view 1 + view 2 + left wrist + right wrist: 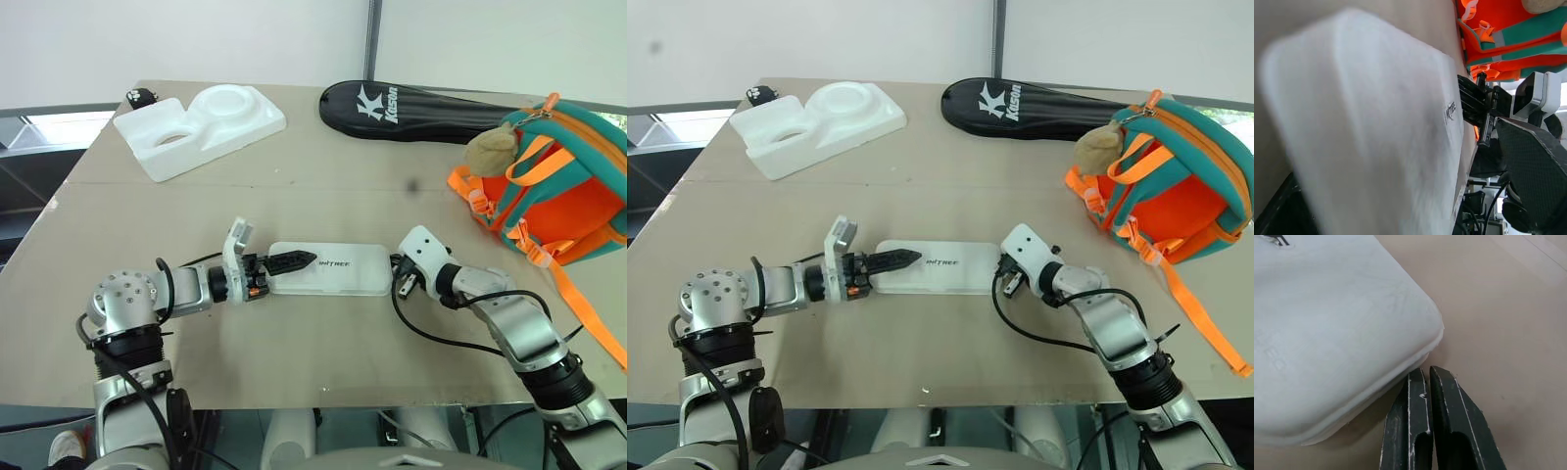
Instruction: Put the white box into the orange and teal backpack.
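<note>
While outside the orange and teal backpack (563,196), the white box (338,269) between open left claw (284,264) and closed right claw (1426,377).

The white box (1376,137) is blurred, its near end cut off.

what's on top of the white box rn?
One black finger of the left gripper lies over the white box at its left end. The other finger can't be made out. The rest of the lid is bare apart from small dark lettering.
</note>
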